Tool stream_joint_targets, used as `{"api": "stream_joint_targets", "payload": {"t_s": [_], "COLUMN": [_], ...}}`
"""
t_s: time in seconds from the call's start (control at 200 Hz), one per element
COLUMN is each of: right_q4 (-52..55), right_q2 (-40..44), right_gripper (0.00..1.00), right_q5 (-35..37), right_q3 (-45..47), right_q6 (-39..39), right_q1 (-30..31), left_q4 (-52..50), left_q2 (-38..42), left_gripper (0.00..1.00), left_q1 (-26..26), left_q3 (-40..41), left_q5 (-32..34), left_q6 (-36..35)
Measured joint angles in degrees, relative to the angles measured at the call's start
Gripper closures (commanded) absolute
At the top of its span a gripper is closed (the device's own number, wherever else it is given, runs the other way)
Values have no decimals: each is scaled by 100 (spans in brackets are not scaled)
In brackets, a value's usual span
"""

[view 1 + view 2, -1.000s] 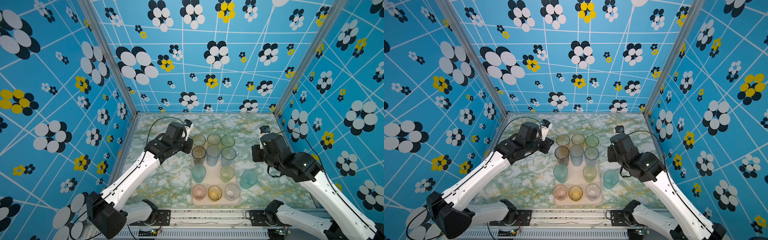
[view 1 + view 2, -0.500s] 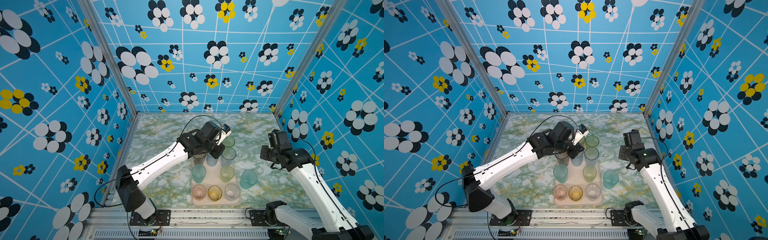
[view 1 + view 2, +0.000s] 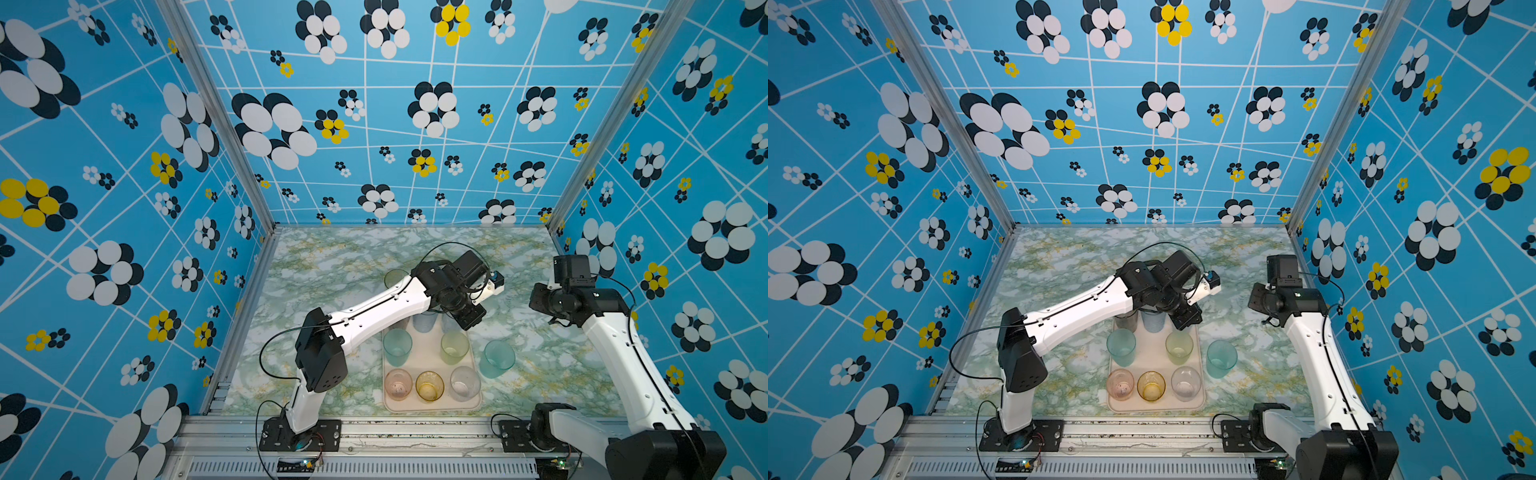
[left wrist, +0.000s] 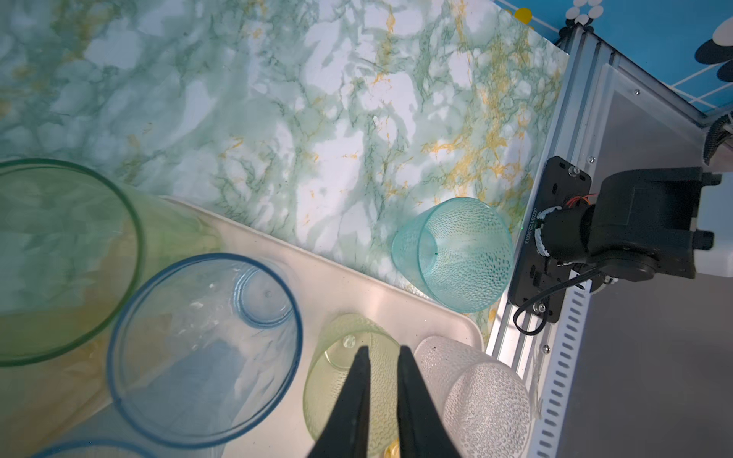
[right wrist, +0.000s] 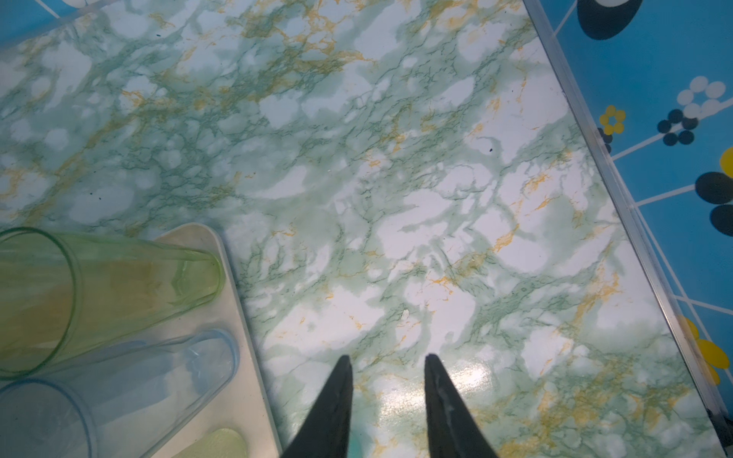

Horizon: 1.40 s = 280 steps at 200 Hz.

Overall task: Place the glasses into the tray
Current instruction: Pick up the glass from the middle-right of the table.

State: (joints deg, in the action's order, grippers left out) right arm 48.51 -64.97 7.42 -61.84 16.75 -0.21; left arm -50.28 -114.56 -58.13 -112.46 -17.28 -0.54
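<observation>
Teal glass (image 3: 496, 359) is the one item outside the tray (image 3: 427, 351). It stands upright on the table (image 3: 332, 266), just beside the rim at 3 o'clock.

No glass has moved in the last second; only the arms have.

- Left arm: swung from 9 o'clock of the tray across its far rows. The left gripper (image 4: 382, 351) now hangs between 1 and 2 o'clock, near the yellow-green glass (image 4: 353, 380). Its fingers are nearly together and hold nothing.
- Right arm: drawn back toward 3 o'clock and lowered. The right gripper (image 5: 386, 359) points down at bare table, fingers moderately spread, empty.

Judgement: the left arm appears to be taking over the reach for the teal glass while the right arm clears the way. A bare slot shows in the tray at 9 o'clock of the yellow-green glass.
</observation>
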Motion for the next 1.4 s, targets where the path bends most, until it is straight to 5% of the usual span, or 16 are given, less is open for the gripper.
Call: {"api": "stream_joint_targets", "payload": {"t_s": [0.615,1.005,1.4], "right_q4": [-114,-120,-122], "right_q2": [-74,-72,-66], "right_gripper": [65,65,65], "right_q5": [-219,-337,-404], "right_q3": [0,0,48], "right_q6": [-151,-227,-264], "right_q1": [-435,-573,-584], "left_q4": [-898,-800,-758], "left_q2": [-1276,-1451,-1552], "left_gripper": [77,77,77], "left_q1": [-780,-791,-791], "left_q3": [-1252,-1329,-1541], "left_q5": [20,752,831], "left_q6": [-501,-509,-509]}}
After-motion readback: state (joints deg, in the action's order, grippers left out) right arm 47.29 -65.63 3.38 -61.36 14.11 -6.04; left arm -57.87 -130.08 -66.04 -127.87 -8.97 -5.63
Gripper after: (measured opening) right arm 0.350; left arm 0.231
